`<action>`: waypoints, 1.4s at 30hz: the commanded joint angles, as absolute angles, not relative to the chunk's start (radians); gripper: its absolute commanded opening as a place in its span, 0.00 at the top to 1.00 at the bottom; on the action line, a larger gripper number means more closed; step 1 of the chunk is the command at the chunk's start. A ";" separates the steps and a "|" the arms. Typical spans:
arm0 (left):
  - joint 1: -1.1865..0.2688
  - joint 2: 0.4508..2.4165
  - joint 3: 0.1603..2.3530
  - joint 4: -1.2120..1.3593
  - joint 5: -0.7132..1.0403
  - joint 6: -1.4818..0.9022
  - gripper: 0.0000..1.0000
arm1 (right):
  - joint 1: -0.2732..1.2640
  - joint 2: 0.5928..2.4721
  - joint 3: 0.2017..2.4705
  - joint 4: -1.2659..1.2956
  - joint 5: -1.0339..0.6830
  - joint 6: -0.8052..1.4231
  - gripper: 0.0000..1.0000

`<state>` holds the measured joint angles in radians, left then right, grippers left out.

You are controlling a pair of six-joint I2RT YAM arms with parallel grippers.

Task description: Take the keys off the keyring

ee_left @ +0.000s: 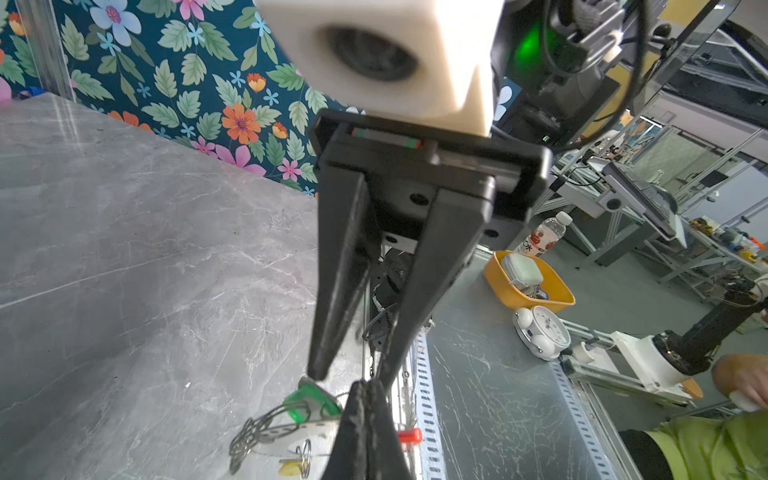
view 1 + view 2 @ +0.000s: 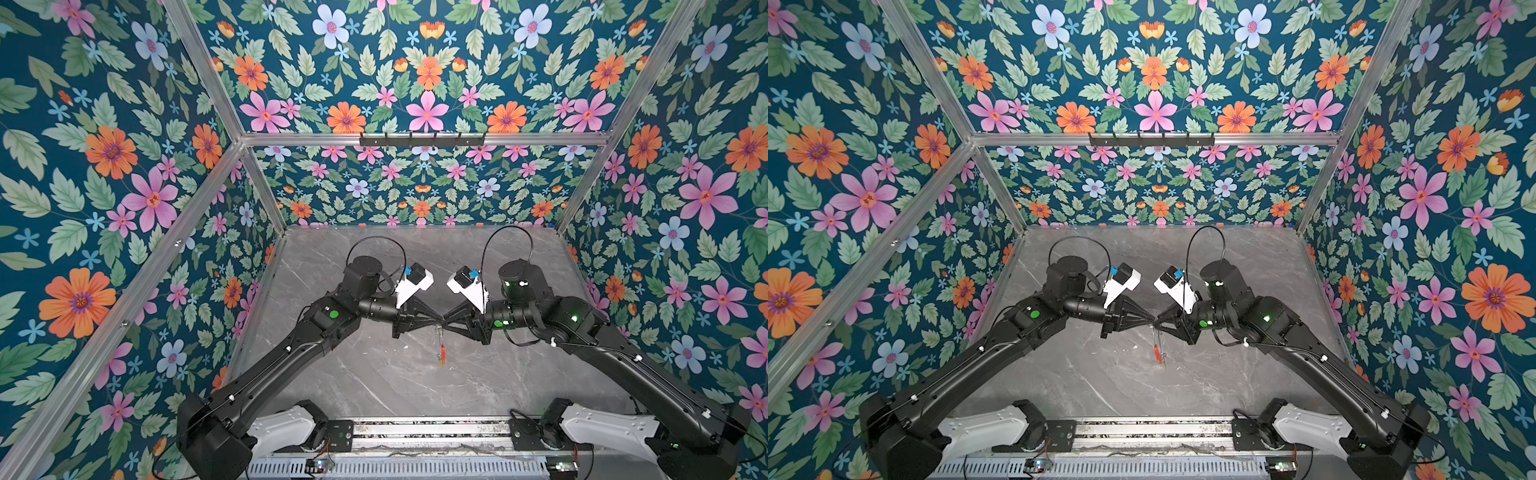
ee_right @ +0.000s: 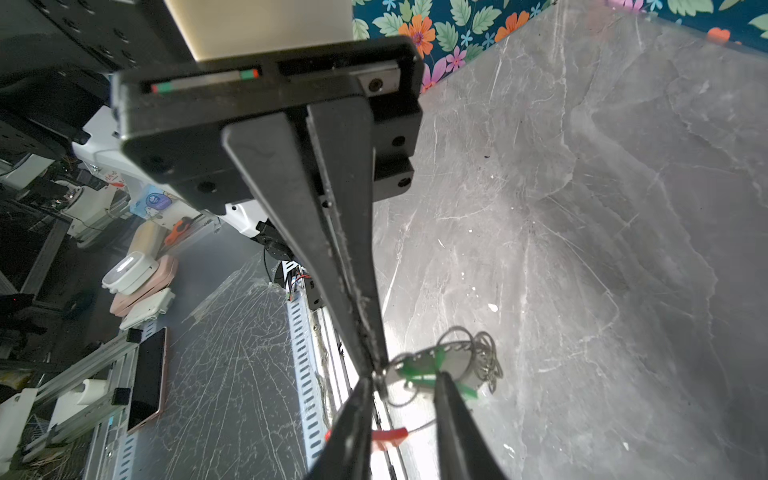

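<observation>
While my left gripper [image 3: 376, 368] pinches the keyring [image 3: 390, 435] above the table [image 2: 374, 374], my right gripper [image 1: 351, 374] hovers, jaws slightly apart, at the green key [image 1: 311, 401]; I'd close squarely on its head before pulling.

We see the left gripper [image 3: 374, 368] pointing in from 12 o'clock, jaws pressed together on the keyring [image 3: 484, 357] over the grey table [image 3: 602, 208]. The right gripper [image 3: 405, 377] points in from 6 o'clock, jaws apart, with the green key [image 3: 419, 368] between them. The red sleeve [image 3: 388, 436] sits at 6 o'clock of that key.
</observation>
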<state>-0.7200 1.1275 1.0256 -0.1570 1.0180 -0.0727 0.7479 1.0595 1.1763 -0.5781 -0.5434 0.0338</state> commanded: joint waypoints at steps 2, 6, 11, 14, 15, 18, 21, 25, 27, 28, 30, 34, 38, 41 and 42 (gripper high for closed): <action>-0.719 1.068 0.969 0.033 0.978 -0.110 1.00 | 0.750 0.954 1.093 -0.350 -0.492 0.069 0.60; -0.718 1.051 0.954 0.090 0.998 -0.125 1.00 | 0.750 0.835 0.983 -0.212 -0.429 0.090 0.54; -0.718 1.045 0.965 0.090 1.042 -0.114 1.00 | 0.750 0.840 0.953 -0.217 -0.497 0.087 0.51; -0.718 1.050 0.969 0.096 1.082 -0.113 1.00 | 0.750 0.853 0.932 -0.205 -0.549 0.087 0.49; -0.719 1.051 0.969 0.097 1.091 -0.112 1.00 | 0.750 0.854 0.926 -0.198 -0.563 0.091 0.49; -0.719 1.051 0.968 0.107 1.106 -0.121 1.00 | 0.749 0.866 0.918 -0.199 -0.605 0.084 0.47; -0.719 1.049 0.968 0.113 1.113 -0.125 1.00 | 0.750 0.885 0.915 -0.202 -0.626 0.085 0.47; -0.719 1.055 0.965 0.129 1.133 -0.142 1.00 | 0.750 0.903 0.915 -0.191 -0.643 0.088 0.46; -0.719 1.056 0.963 0.132 1.139 -0.145 1.00 | 0.750 0.910 0.920 -0.194 -0.637 0.085 0.47; -0.718 1.057 0.962 0.135 1.142 -0.148 1.00 | 0.749 0.914 0.922 -0.193 -0.637 0.085 0.47; -0.718 1.058 0.960 0.141 1.148 -0.153 1.00 | 0.750 0.921 0.924 -0.190 -0.640 0.084 0.51; -0.719 1.056 0.954 0.144 1.139 -0.155 1.00 | 0.749 0.927 0.927 -0.182 -0.657 0.085 0.61; -0.719 1.052 0.949 0.144 1.106 -0.157 1.00 | 0.750 0.932 0.933 -0.185 -0.667 0.085 0.71; -0.719 1.048 0.947 0.144 1.081 -0.156 1.00 | 0.749 0.931 0.935 -0.189 -0.668 0.085 0.79; -0.719 1.047 0.947 0.146 1.074 -0.158 1.00 | 0.750 0.931 0.935 -0.189 -0.668 0.086 0.82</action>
<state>-0.7200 1.0527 0.9478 0.1047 1.0954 -0.1547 0.7486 0.9295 0.9283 -0.2115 -0.6548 0.0795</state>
